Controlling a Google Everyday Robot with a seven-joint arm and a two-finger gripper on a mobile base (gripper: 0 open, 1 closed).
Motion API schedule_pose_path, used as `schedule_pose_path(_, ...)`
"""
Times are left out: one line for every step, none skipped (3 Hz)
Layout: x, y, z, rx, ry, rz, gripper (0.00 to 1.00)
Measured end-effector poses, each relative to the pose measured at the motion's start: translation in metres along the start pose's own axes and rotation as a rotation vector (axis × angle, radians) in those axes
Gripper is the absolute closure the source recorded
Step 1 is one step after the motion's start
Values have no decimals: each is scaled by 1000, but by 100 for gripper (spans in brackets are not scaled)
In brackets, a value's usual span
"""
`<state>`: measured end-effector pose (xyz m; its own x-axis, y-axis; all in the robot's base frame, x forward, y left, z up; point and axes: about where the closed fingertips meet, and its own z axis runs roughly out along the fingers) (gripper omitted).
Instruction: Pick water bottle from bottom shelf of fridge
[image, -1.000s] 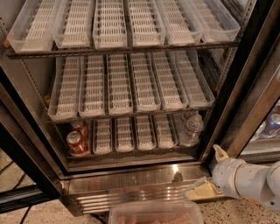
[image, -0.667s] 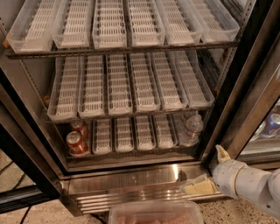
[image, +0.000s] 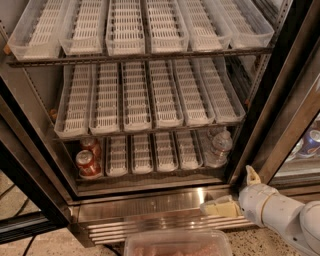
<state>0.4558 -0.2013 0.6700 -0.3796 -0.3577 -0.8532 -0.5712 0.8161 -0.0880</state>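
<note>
The fridge (image: 165, 212) stands open in the camera view, with three racks of white slotted trays. On the bottom shelf (image: 150, 155) the water bottle (image: 220, 147), clear with a pale label band, stands upright in the rightmost lane. My gripper (image: 235, 192) is low at the right, in front of the steel kick plate, below and slightly right of the bottle. Its cream fingers (image: 218, 207) are spread apart and hold nothing. It is not touching the bottle.
Two red soda cans (image: 88, 159) sit in the leftmost lane of the bottom shelf. The dark door frame (image: 280, 100) runs down the right side, close to my arm. A clear plastic container (image: 177, 244) lies at the bottom edge. Upper racks hold only trays.
My gripper has edged slightly left along the kick plate, its lower finger reaching further left. The bottle and cans have not moved.
</note>
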Motion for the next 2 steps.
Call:
schedule_pose_path(0, 0, 0, 0, 0, 0, 0)
schedule_pose_path(0, -4, 10, 39, -40, -3, 0)
